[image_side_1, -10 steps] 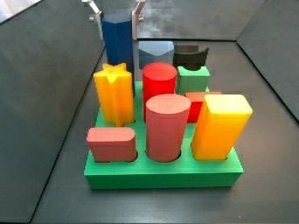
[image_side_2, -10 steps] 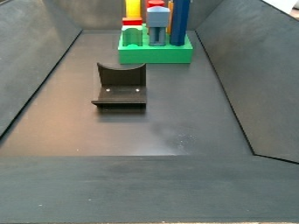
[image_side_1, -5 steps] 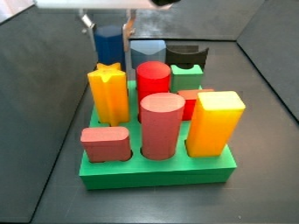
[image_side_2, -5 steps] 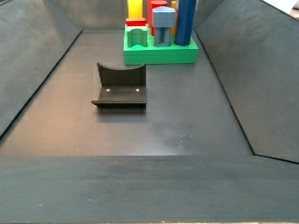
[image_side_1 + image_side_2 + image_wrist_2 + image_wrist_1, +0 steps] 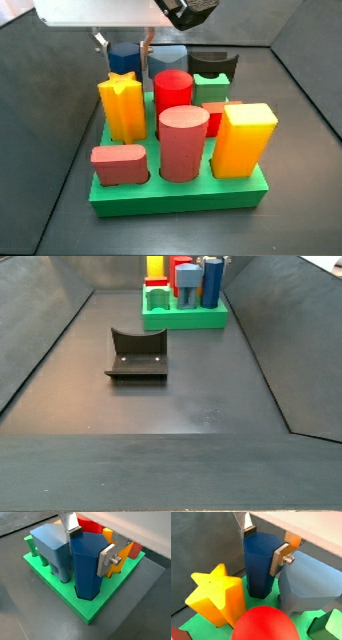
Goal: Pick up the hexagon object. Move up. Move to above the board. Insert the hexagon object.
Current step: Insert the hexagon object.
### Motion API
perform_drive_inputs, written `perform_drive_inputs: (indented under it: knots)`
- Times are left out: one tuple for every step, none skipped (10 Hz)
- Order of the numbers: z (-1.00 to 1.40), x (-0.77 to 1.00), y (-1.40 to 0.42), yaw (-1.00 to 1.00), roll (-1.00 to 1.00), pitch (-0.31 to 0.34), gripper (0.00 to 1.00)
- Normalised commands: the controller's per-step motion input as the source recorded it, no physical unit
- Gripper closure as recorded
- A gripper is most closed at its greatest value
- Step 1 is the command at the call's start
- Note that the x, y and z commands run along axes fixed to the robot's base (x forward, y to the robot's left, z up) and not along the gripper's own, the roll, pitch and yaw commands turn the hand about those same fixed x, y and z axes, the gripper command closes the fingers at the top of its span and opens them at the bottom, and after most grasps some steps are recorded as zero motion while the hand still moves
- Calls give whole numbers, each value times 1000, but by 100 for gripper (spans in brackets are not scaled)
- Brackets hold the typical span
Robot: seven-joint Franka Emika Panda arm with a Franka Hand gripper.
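seating the hexagon well means, i judge, pushing straight down with no tilt until its foot bottoms in the board slot beside the star. my gripper is clamped on the hexagon's top, silver fingers flat against opposite faces.

The tall dark blue many-sided hexagon column is plain, smooth and unpatterned. The thick square board beneath it is bright green. The pincer, astride the column's upper part, has flat silver finger plates. Just beside the column stand a yellow star peg, a red cylinder and a paler steel-blue block. In a side view a dusky pink-red cylinder, a low pink-red block and a yellow-orange square peg show. The fixture is black on the dark grey counter.
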Motion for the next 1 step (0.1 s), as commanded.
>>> perform_drive_inputs:
  knots:
    - [0,0,0,0,0,0,100]
